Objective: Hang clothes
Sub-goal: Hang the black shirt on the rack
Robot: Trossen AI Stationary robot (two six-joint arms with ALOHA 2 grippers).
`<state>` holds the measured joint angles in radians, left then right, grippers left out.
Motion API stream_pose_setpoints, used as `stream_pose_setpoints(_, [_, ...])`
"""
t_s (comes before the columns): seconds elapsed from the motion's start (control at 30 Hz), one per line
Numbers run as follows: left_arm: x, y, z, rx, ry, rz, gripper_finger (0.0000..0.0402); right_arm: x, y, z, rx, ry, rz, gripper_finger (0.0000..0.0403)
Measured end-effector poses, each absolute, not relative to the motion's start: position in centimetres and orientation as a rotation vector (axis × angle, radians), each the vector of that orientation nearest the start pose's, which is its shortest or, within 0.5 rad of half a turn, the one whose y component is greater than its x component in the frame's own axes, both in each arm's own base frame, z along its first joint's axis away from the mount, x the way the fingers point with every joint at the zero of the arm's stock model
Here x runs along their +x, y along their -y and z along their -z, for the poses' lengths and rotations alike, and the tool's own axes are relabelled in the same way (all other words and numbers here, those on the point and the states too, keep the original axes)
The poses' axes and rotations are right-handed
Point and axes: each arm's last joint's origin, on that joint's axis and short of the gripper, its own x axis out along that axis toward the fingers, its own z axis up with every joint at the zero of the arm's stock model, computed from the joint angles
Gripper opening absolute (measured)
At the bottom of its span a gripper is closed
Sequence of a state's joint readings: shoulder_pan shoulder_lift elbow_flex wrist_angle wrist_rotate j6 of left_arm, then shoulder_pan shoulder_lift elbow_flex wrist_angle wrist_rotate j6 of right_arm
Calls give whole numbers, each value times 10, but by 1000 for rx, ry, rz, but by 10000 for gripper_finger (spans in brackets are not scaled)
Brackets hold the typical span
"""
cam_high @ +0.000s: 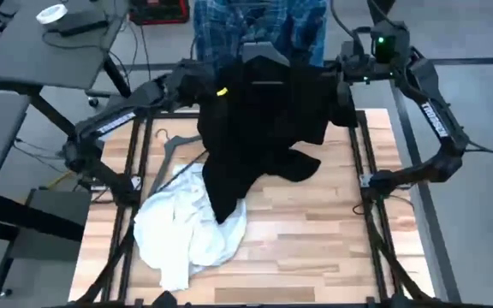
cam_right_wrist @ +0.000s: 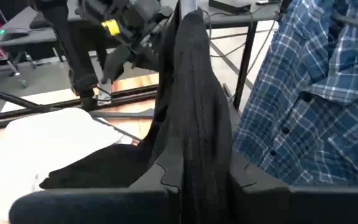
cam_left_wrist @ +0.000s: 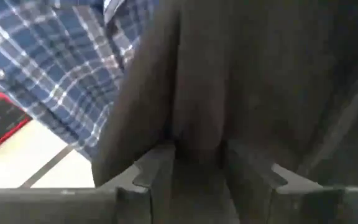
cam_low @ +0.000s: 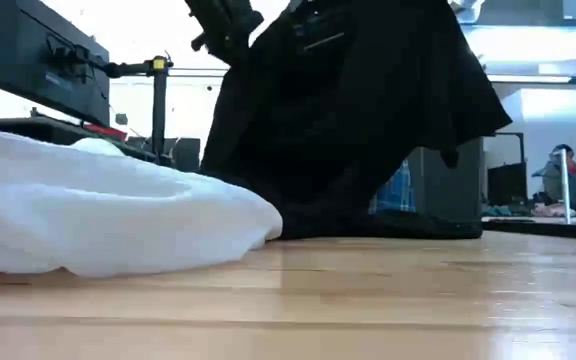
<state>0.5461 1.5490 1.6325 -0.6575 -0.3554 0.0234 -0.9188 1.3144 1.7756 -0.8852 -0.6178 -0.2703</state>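
Both arms hold the black top (cam_high: 259, 120) up over the far edge of the tabletop (cam_high: 315, 231). The left tool (cam_left_wrist: 196, 163) has a fold of the dark cloth between its fingers; whether it grips firmly or is letting go I cannot tell from here. The right tool (cam_right_wrist: 197, 171) is pinched narrow on another fold of the same garment, its fingers close either side of the cloth.

The black top drapes down from the two tools, and its lower end trails onto the wood, where it overlaps the white top (cam_high: 182, 227), which lies crumpled in a heap at the near left of the tabletop. The plaid shirt (cam_high: 259, 26) already hangs beyond the far edge, just behind the black one. A thin dark hanger (cam_high: 174, 145) lies on the wood, partly under the cloth.

To my eye the black top is light and thoroughly limp: it sags wherever it is not held, so it will swing and slide off a loose pinch. The best places to take hold look like the shoulders or the collar line, spread apart, so the neck stays open for a hanger. The white top seems just as soft, and bunched as it is, finding an edge will be the hard part.
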Motion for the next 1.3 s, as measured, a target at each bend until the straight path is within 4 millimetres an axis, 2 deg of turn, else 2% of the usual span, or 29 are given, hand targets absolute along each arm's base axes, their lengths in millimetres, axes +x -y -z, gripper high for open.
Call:
stream_pose_setpoints(0.13, [285, -185, -390, -37, -620, -881, 17, 152, 172, -484, 31, -343, 250, 30])
stream_pose_setpoints(0.23, [282, -182, -395, -18, -622, -890, 4, 152, 172, -484, 31, -341, 244, 30])
stream_pose_setpoints(0.37, [267, -167, -422, 9, -581, -881, 0, 151, 172, -485, 27, -331, 243, 30])
stream_pose_setpoints(0.6, [224, -141, -460, 118, -568, -829, 0, 151, 172, -484, 32, -336, 238, 30])
stream_pose_setpoints(0.7, [204, -138, -472, 172, -561, -842, 0, 151, 172, -484, 18, -337, 236, 30])
stream_pose_setpoints(0.83, [188, -145, -475, 189, -588, -896, 0, 151, 170, -485, 27, -319, 174, 30])
stream_pose_setpoints(1.0, [181, -158, -473, 160, -596, -924, 0, 153, 170, -489, 28, -275, 146, 30])
stream_pose_setpoints(1.13, [184, -154, -473, 78, -540, -829, 0, 153, 171, -489, 46, -275, 156, 30])
stream_pose_setpoints(1.3, [191, -145, -473, -138, -444, -679, 3, 153, 171, -489, 52, -278, 159, 30])
